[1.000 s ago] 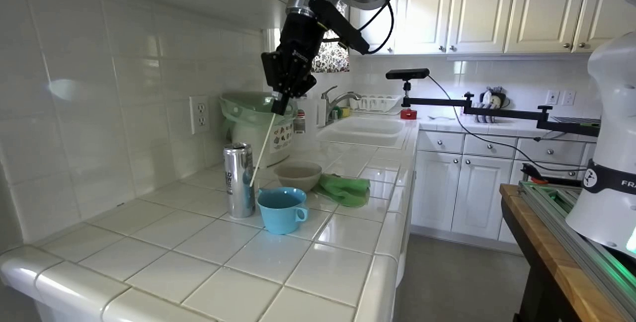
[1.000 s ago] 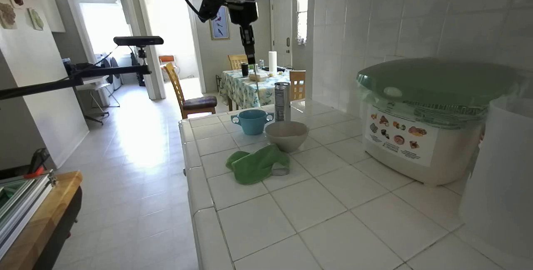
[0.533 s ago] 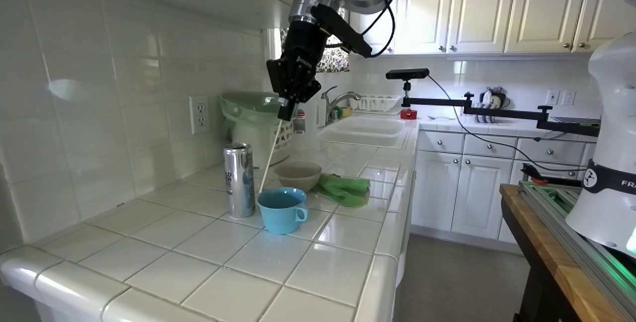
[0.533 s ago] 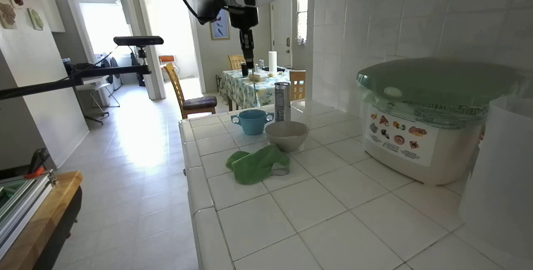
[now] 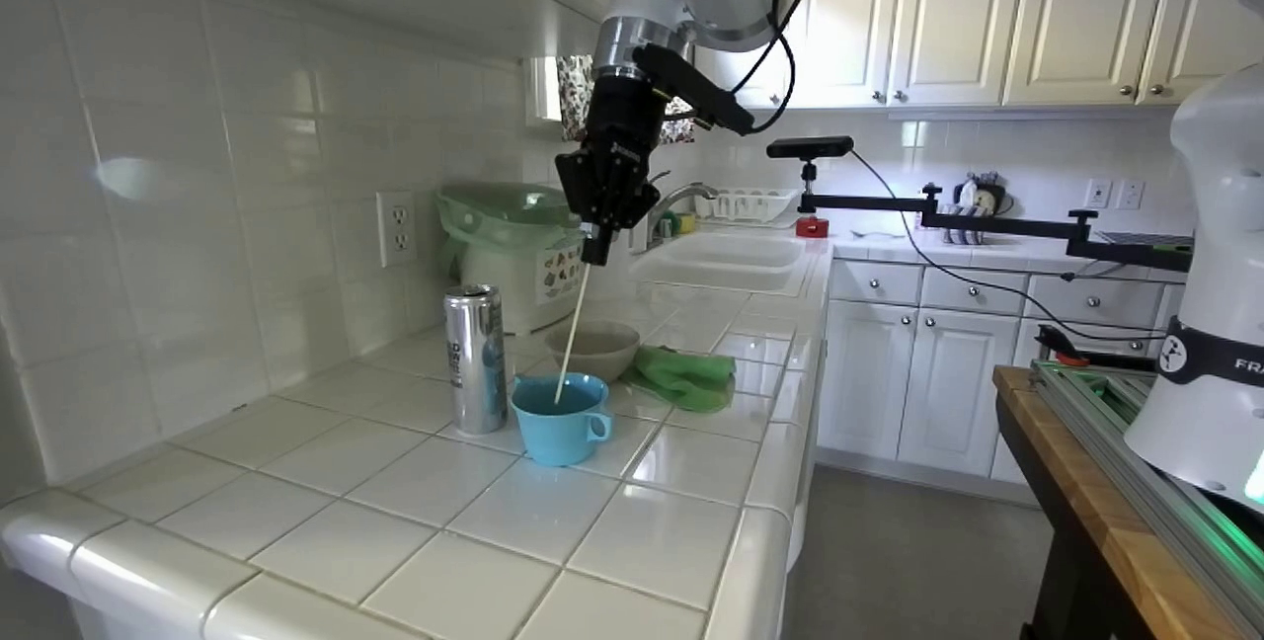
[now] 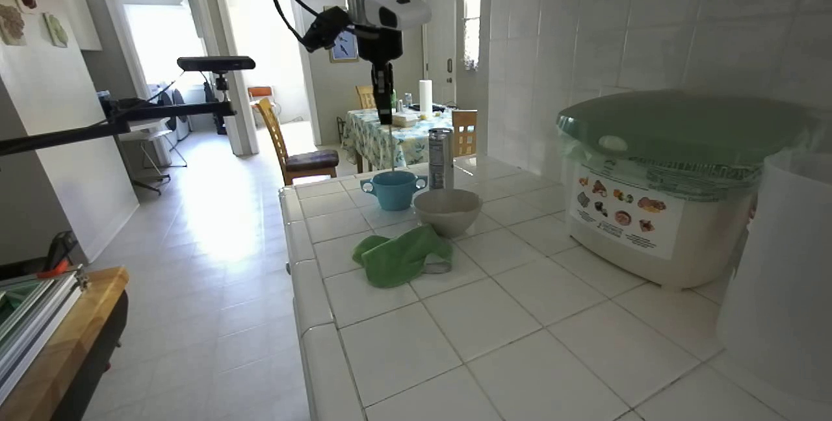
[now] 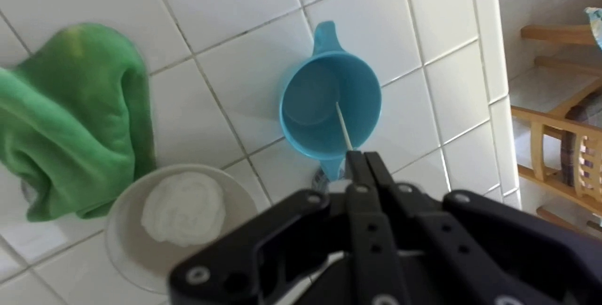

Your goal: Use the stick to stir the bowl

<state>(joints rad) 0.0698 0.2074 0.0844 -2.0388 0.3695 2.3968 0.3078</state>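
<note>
- The gripper (image 7: 365, 155) has its jaws closed tight on the upper end of the pale stick (image 5: 573, 334).
- The stick slants down to the mouth of the blue bowl (image 5: 553, 438); how deep its tip sits is unclear.
- Just beside: a silver can (image 5: 476, 359) and a beige bowl (image 5: 610, 361).
- A green cloth (image 5: 686, 380) lies next to the beige bowl.

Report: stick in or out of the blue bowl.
In: the wrist view and an exterior view show the stick ending inside the blue bowl.

Only "FRA" reads, cut off at view edge, on black band (image 5: 1215, 354) of white robot arm (image 5: 1223, 225); silver can (image 5: 476, 360) and pale bin (image 6: 708, 239) label (image 6: 625, 212) print illegible
</note>
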